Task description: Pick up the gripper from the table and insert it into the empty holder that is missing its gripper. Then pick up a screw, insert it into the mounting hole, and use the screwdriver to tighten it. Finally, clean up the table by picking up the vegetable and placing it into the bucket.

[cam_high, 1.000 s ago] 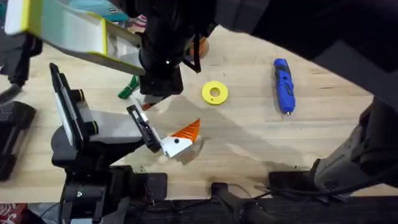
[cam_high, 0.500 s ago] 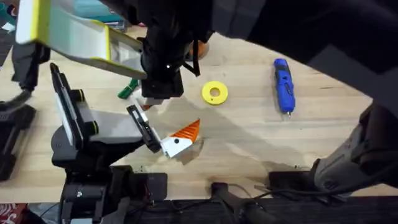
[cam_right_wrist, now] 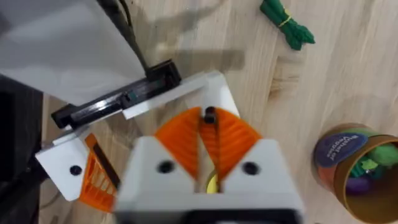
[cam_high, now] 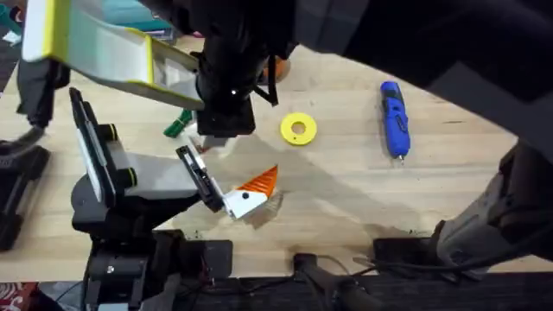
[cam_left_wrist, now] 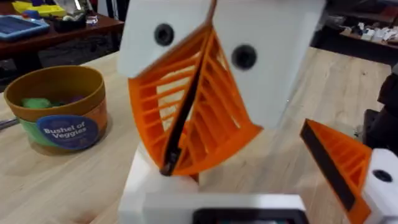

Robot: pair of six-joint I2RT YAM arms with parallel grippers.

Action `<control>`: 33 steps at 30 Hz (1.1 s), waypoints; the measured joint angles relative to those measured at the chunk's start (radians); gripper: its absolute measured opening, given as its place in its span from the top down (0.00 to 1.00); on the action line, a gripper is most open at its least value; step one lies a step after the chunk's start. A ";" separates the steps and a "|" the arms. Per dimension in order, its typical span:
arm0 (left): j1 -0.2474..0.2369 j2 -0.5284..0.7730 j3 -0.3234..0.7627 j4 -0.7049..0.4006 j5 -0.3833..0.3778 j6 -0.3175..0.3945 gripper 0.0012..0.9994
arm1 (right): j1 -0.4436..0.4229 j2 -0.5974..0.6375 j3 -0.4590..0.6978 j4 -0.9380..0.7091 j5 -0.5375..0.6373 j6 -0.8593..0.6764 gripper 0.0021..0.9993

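You've got the right gripper [cam_right_wrist: 208,124] down low just beside the yellow disc [cam_high: 298,129], on the disc's left-arm side. Its claw is narrow, with the orange pads [cam_left_wrist: 205,106] nearly touching. There's a small dark bit at the tips, but you cannot tell if it's the screw. The left gripper [cam_high: 226,170] sits near the disc, on the side toward the arm bases, and its claw is wide. One white finger carries an orange pad [cam_high: 260,181]. The other finger, the holder [cam_right_wrist: 214,87], is directly under the right gripper's tips, and contact cannot be told. The vegetable [cam_high: 177,123] lies flat on the table [cam_high: 346,199], past the right gripper from the disc and just a small gap away from both claws. The screwdriver [cam_high: 394,119] lies flat on the disc's right-arm side, well apart from it, with its tip pointing toward the bases and nothing touching it. The bucket [cam_left_wrist: 56,112] stands upright beyond the disc, away from the bases, with toy vegetables already inside.
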 joint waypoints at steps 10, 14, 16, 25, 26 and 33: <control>0.000 0.000 0.000 0.000 0.000 -0.002 0.01 | 0.001 0.000 -0.002 -0.001 0.004 -0.006 0.00; 0.000 0.000 0.000 0.000 0.000 -0.002 0.01 | 0.001 0.000 -0.002 -0.001 0.004 -0.006 0.00; 0.000 0.000 0.000 0.000 0.000 -0.002 0.01 | -0.001 0.000 -0.002 -0.001 0.004 -0.006 0.00; 0.000 0.000 0.000 0.000 0.000 -0.002 0.01 | -0.032 -0.007 -0.004 -0.009 0.004 -0.005 0.00; 0.000 0.000 0.000 0.000 0.000 -0.002 0.01 | -0.040 -0.013 -0.005 -0.012 0.004 -0.005 0.00; 0.000 0.000 0.000 0.000 0.000 -0.002 0.01 | -0.134 -0.141 -0.006 -0.061 -0.048 -0.005 0.00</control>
